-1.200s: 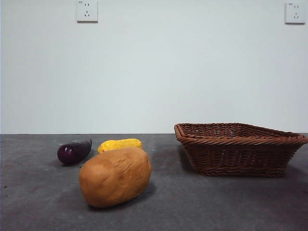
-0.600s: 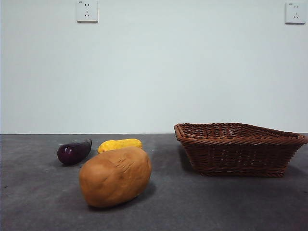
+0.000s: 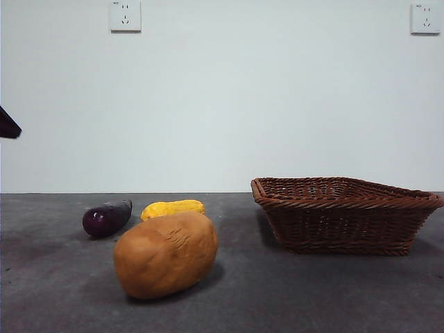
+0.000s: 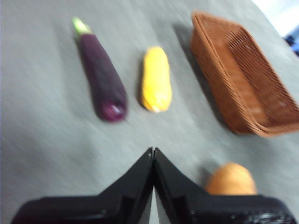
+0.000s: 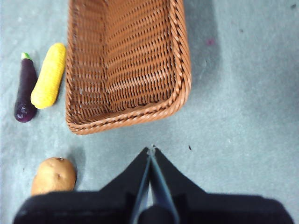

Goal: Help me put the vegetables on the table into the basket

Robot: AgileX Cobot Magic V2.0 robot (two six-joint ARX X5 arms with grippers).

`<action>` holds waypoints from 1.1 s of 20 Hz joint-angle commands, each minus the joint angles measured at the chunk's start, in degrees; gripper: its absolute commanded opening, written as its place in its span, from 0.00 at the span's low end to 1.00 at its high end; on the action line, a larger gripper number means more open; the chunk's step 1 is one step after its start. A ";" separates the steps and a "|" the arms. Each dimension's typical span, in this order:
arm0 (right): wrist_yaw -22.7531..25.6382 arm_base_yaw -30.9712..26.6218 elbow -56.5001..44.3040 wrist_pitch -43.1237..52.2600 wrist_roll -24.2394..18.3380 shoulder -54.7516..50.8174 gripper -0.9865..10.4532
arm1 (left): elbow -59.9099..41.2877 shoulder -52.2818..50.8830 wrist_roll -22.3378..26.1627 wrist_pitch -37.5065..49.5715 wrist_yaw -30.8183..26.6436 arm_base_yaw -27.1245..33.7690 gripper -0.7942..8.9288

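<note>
The orange-brown potato (image 3: 166,254) lies on the dark grey table (image 3: 62,291) at the front left. The yellow bumpy piece (image 3: 173,208) and the dark purple eggplant (image 3: 107,218) lie just behind it. The brown wicker basket (image 3: 345,214) stands empty to the right. My left gripper (image 4: 153,150) is shut and empty, high above the table with the eggplant (image 4: 101,79) and yellow piece (image 4: 156,78) ahead of it; its dark tip (image 3: 8,125) shows at the front view's left edge. My right gripper (image 5: 151,149) is shut and empty, hovering near the basket's (image 5: 126,60) rim.
A white wall with two power sockets (image 3: 125,15) stands behind the table. In the right wrist view the potato (image 5: 54,175), yellow piece (image 5: 49,75) and eggplant (image 5: 25,88) lie beside the basket. Bare table surrounds the things.
A dark tip of my left arm has come into the front view at the left edge. The vegetables and basket have not moved.
</note>
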 commanded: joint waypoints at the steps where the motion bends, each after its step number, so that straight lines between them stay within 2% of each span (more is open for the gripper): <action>1: -2.49 0.07 1.66 0.15 -1.86 2.93 0.09 | -0.20 2.25 -4.48 -0.11 4.09 -0.15 0.08; 3: -5.09 0.09 3.76 -0.02 -4.57 7.28 0.10 | -0.20 4.55 -6.03 0.07 6.71 -0.17 0.08; 4: -5.51 0.11 5.22 -0.35 -5.42 9.86 0.14 | -0.13 5.62 -6.75 -0.04 6.93 -0.17 0.08; 8: -5.49 0.11 13.35 -3.39 -10.84 21.77 0.49 | 2.82 10.54 -6.49 -3.06 9.92 -0.44 0.08; 10: -5.22 0.11 18.21 -4.85 -13.42 27.93 0.60 | 6.05 13.33 -5.33 -6.25 11.10 -0.94 0.08; 15: 0.00 0.11 30.32 -6.40 -16.94 42.07 0.62 | 18.14 21.29 2.12 -18.67 10.23 -3.30 0.08; 19: 0.98 0.11 40.26 -7.52 -18.43 53.90 0.61 | 28.76 28.68 6.54 -26.62 6.05 -5.95 0.08; 22: 1.01 0.11 46.84 -8.63 -18.43 61.51 0.61 | 34.62 32.79 7.48 -28.30 5.90 -7.91 0.08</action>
